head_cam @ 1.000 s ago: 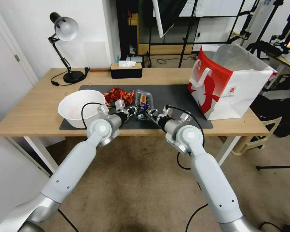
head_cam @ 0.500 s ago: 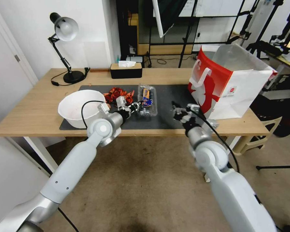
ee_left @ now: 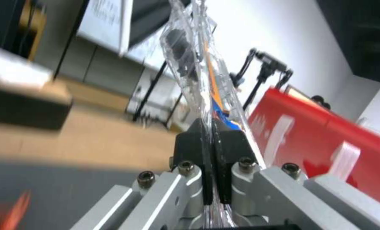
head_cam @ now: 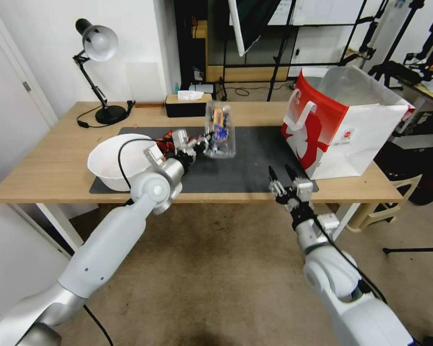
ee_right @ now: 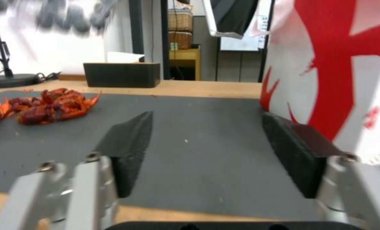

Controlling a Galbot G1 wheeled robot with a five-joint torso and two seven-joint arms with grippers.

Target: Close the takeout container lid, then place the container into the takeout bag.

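Head view: you see the left gripper (head_cam: 204, 143) holding the small clear plastic clamshell takeout container (head_cam: 220, 130) in the air above the dark grey rectangular mat (head_cam: 245, 166), which serves as your landmark. The container is raised clear of the mat, over its rear middle part, and stands roughly on edge. Its clear lid (head_cam: 218, 124) with the orange-and-blue label lies closed against the base. In the left wrist view, note that the two black pads (ee_left: 192, 150) are pressed together on the thin plastic rim of the container (ee_left: 190, 57), with dark berries visible inside.

Locate the right gripper (head_cam: 285, 179) at the front right edge of the mat, near the table edge. Its fingers are spread wide and hold nothing. In the right wrist view, both black fingers (ee_right: 132, 142) stand well apart above the mat (ee_right: 198, 134).

The large red-and-white paper takeout bag (head_cam: 344, 127) stands upright on the right end of the mat, its mouth open and its white flat handle (head_cam: 298, 114) hanging on the red side. The container is well apart from the bag.

On the left end of the mat rests a round white bowl (head_cam: 113, 161). A pile of red crayfish (ee_right: 49, 103) lies on the mat just to the right of the bowl.
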